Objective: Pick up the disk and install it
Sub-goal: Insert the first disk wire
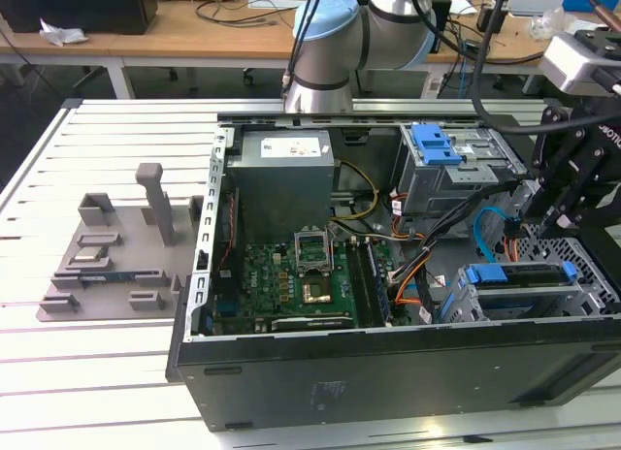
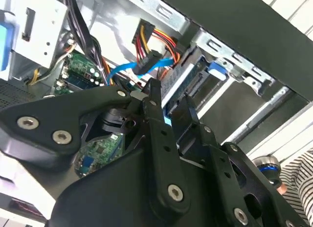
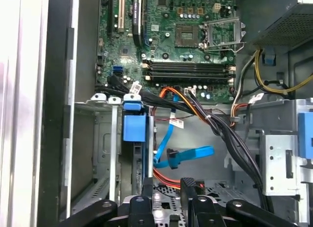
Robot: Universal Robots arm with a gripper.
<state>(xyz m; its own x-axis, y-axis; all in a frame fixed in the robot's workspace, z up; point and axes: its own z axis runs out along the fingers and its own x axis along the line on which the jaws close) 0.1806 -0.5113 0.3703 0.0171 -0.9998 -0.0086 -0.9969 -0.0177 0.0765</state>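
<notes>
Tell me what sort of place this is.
Probably a robotics lab or workshop: an open computer case lies on a slatted metal table, with cable-strewn wooden benches behind the arm.

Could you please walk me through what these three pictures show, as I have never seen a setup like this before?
Gladly. The exterior view looks from off the arm at an open computer case lying on a slatted white table. The grey-and-blue jointed machine behind it is the robot arm. Its black gripper hangs over the case at the exterior view's right.

The two wrist views come from cameras riding on the arm, so they look past the gripper into the case. Its fingers are about half open, with nothing visibly held.

Inside the case you see the green motherboard, the grey power supply and bundles of cables. The disk, silver with blue rails, sits in a metal cage just below the gripper. A grey fixture plate lies on the table at the exterior view's left.
</notes>
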